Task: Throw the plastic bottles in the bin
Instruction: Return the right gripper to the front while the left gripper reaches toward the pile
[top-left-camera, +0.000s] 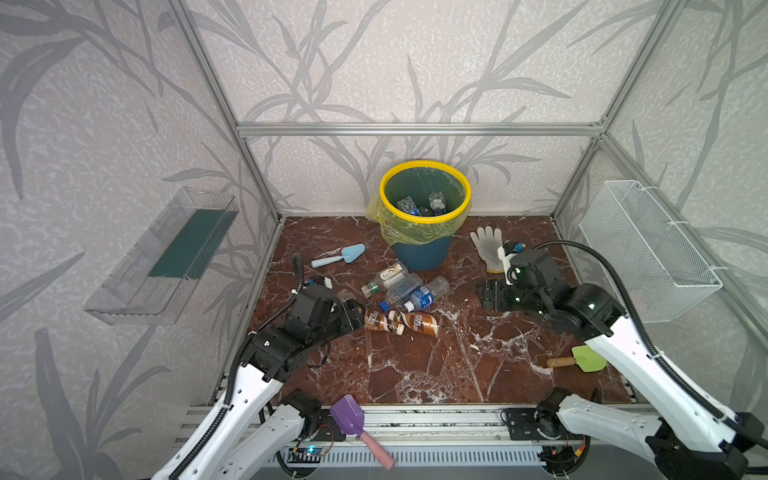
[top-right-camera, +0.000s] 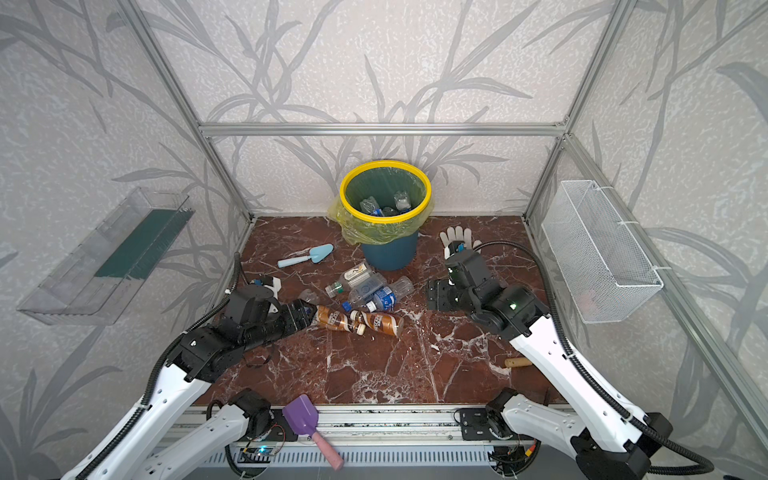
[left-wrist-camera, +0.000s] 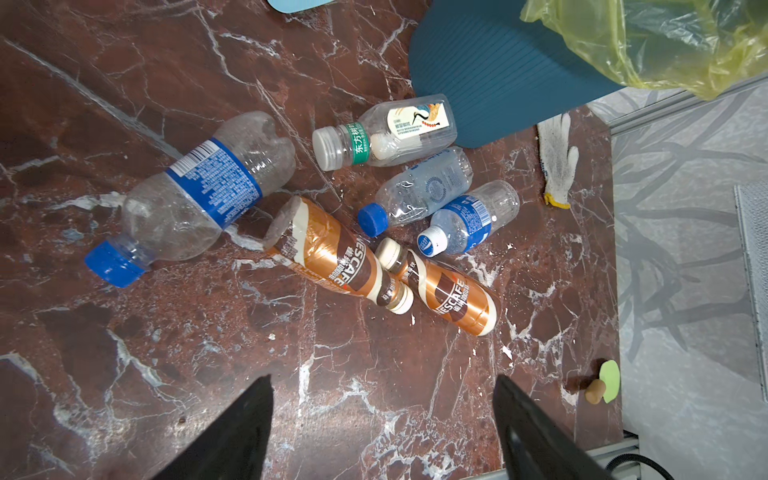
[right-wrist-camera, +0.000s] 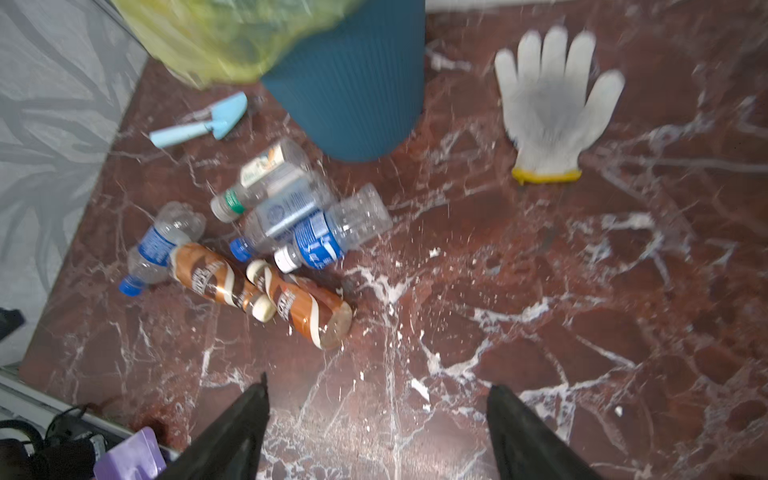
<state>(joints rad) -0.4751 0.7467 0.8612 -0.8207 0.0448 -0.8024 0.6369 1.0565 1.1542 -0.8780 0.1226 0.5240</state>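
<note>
On the left wall hangs a clear tray (top-left-camera: 166, 257), of no use to the job. The left arm (top-left-camera: 291, 332) reaches out well above the surface (top-left-camera: 415, 374); its wrist view shows the left jaws spread wide with nothing between them. In both top views they end just beside the base of the nearer of two brown-swirled bottles (top-left-camera: 384, 323), though they are too high to touch it. A crumpled blue-labelled bottle (left-wrist-camera: 195, 195) lies close by, largely hidden behind that arm from above. A light-blue trowel (top-left-camera: 338, 254) and, at the front rail, a purple scoop (top-left-camera: 347, 417) are not part of the task.

Toward the middle, three more bottles lie bunched and touching: a green-banded bottle (top-left-camera: 386, 277), a blue-capped clear bottle (top-left-camera: 401, 291) and a white-capped bottle (top-left-camera: 428, 294). That makes six left to throw. Just behind them stands the bin (top-left-camera: 422, 255), upright against the back wall, with a few clear bottles (top-left-camera: 436, 201) already at its bottom, so the work seems partly done.

Right of the bin lies a white glove (top-left-camera: 486, 245). The right arm (top-left-camera: 590, 307) hangs beside the pile, right jaws parted and empty in its blurred wrist view. A green trowel (top-left-camera: 588, 358) and a wire basket (top-left-camera: 648, 249) finish the right side
</note>
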